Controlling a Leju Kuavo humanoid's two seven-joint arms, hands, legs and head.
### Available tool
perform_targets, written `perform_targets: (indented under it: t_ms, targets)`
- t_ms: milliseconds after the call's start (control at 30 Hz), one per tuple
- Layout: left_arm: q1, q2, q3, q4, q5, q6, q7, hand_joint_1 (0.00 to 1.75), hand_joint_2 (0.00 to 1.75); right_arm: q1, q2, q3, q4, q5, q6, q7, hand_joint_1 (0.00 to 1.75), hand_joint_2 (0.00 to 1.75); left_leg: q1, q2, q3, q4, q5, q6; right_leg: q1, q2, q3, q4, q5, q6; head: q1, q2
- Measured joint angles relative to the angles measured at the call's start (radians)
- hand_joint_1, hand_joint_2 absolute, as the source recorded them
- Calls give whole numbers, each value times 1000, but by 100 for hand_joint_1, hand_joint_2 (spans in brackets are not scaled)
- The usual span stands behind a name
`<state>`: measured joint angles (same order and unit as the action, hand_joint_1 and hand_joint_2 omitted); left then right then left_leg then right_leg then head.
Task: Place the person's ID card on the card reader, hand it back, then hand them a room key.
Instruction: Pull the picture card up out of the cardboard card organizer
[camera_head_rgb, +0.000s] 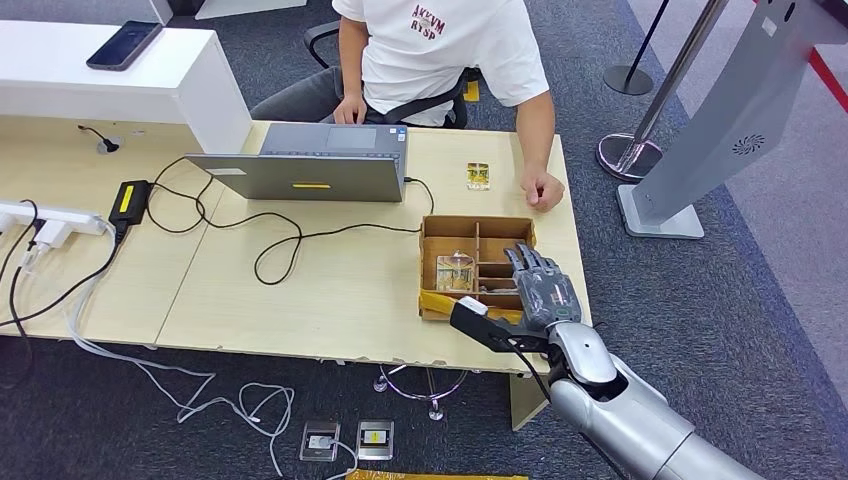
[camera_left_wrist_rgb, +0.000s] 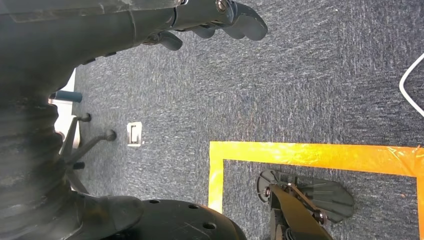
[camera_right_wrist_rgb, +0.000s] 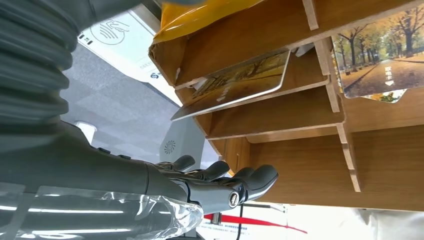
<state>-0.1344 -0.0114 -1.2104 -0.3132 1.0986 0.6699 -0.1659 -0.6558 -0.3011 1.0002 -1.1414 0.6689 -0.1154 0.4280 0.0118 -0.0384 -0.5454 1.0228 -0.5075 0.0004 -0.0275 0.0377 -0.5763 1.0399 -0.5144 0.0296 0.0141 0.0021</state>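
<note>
Inspecting the desk (camera_head_rgb: 330, 300) from the head view, we find the right hand (camera_head_rgb: 540, 290) reaching over the near right corner of a wooden divided box (camera_head_rgb: 475, 232). Its fingers (camera_head_rgb: 528, 262) are stretched out flat above the box's right-hand compartments and grasp nothing. In the right wrist view the same hand (camera_right_wrist_rgb: 220, 185) lies close beside the box wall (camera_right_wrist_rgb: 310, 170), fingers loosely extended, empty.

We note at least two overlapping cards lying in the box's larger left compartment. The right wrist view shows a card with an autumn tree picture (camera_right_wrist_rgb: 240, 82) leaning in a narrow slot, and another like it (camera_right_wrist_rgb: 380, 55) in the neighbouring compartment.

A small card (camera_head_rgb: 478, 176) lies flat on the desk beyond the box, near the person's hand (camera_head_rgb: 542, 190), which rests on the desk edge. We cannot tell whether this is the ID card. The person (camera_head_rgb: 440, 50) sits behind an open laptop (camera_head_rgb: 310, 165).

The left hand (camera_left_wrist_rgb: 220, 20) hangs over grey carpet (camera_left_wrist_rgb: 310, 80), fingers curled in a little and holding nothing; it is not clenched.
</note>
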Motion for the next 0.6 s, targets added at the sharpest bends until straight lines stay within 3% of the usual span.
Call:
perform_targets:
  t_ms: [33, 67, 600]
  targets:
    - [0, 0, 0, 0, 0, 0, 0, 0, 175, 1, -1, 0, 1, 0, 0, 0, 173, 175, 0, 0, 0, 0, 0, 0, 0, 0, 0, 0, 0, 0, 0, 0]
    - [0, 0, 0, 0, 0, 0, 0, 0, 175, 1, -1, 0, 1, 0, 0, 0, 175, 175, 0, 0, 0, 0, 0, 0, 0, 0, 0, 0, 0, 0, 0, 0]
    - [0, 0, -1, 0, -7, 0, 0, 0, 175, 1, -2, 0, 2, -1, -2, -20, 175, 175, 0, 0, 0, 0, 0, 0, 0, 0, 0, 0, 0, 0, 0, 0]
